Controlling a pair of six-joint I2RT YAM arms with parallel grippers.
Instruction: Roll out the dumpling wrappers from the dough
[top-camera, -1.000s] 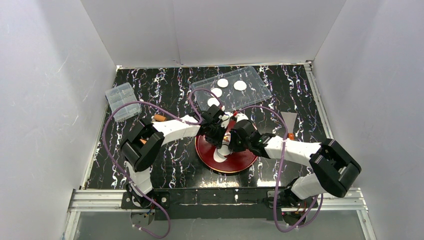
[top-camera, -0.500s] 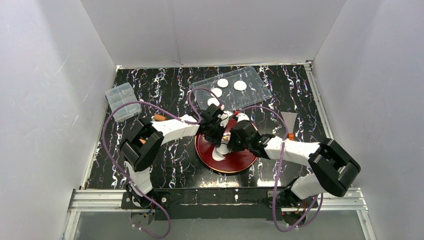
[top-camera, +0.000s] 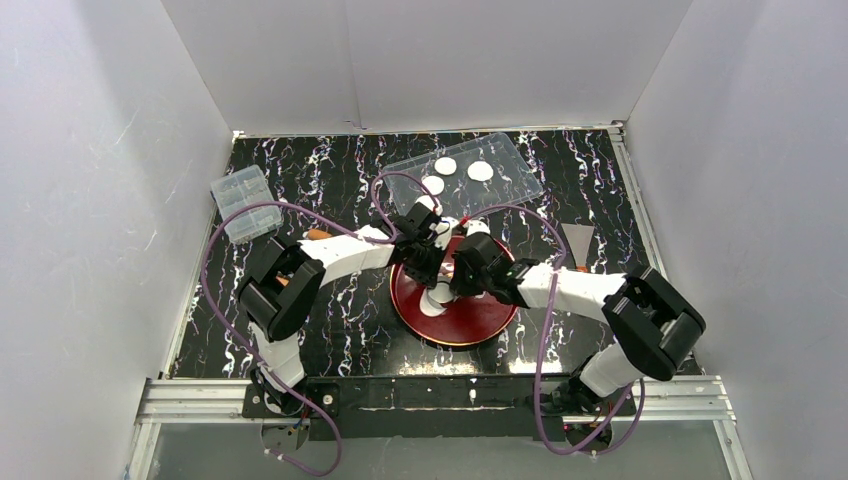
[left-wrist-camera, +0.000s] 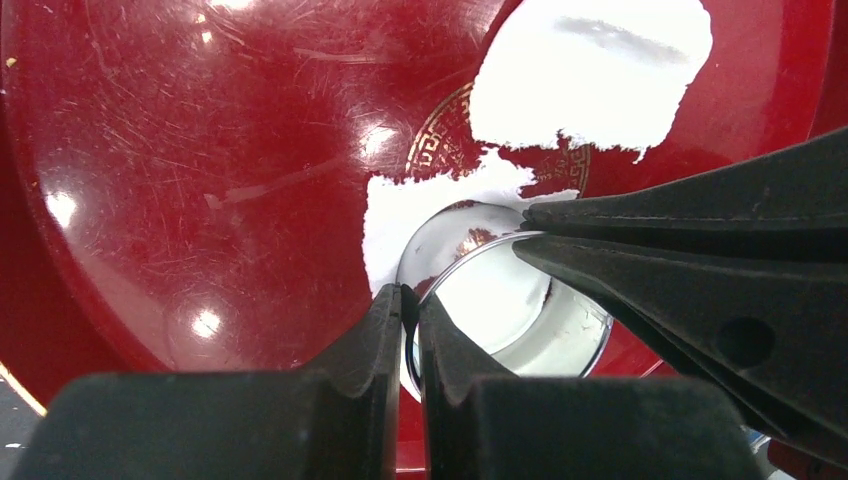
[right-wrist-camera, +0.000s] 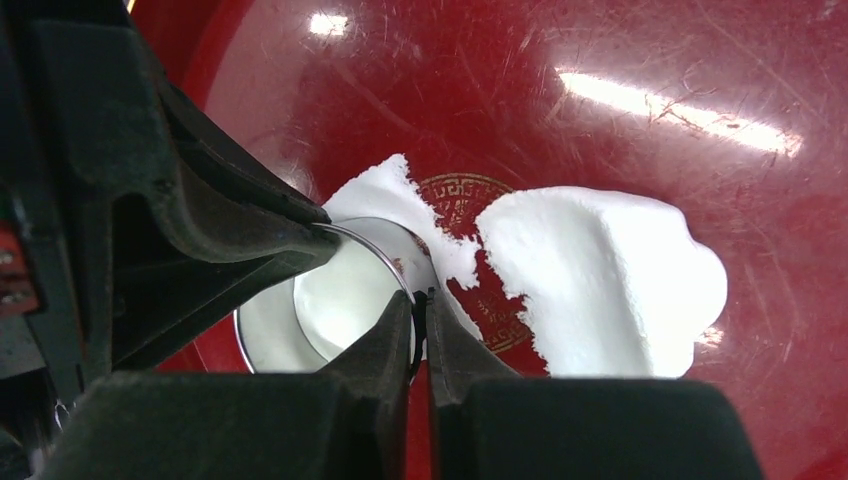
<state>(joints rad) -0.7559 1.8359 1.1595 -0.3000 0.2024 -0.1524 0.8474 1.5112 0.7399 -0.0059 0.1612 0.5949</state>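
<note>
The left claw (left-wrist-camera: 410, 300) is clenched on the near wall of the cutter (left-wrist-camera: 500, 300), a shiny metal ring standing on the red plate (left-wrist-camera: 200, 150). The right claw (right-wrist-camera: 420, 300) is clenched on the opposite wall, so both pinch the same rim from either side.

The dough (right-wrist-camera: 600, 280) lies flat on the plate as a thin white sheet with torn edges. One broad patch sits just beside the cutter, and a ragged strip touches the ring's wall. White dough also shows inside the ring.

Compared with a second ago, both arms have shifted a little toward the far side of the plate, carrying the cutter with them. The white showing at the cutter now sits slightly farther from the arm bases. The right arm's elbow has swung inward, toward the middle of the counter (top-camera: 330, 180). Both grips look as tight as they were.

Three wrappers (top-camera: 481, 171) lie in the clear tray (top-camera: 520, 170) beyond the plate, well apart from the claws. Earlier a fourth showed near the tray's near edge, and the left wrist now covers that spot. A small clear box (top-camera: 245, 202) sits at the far left, unmoved.
</note>
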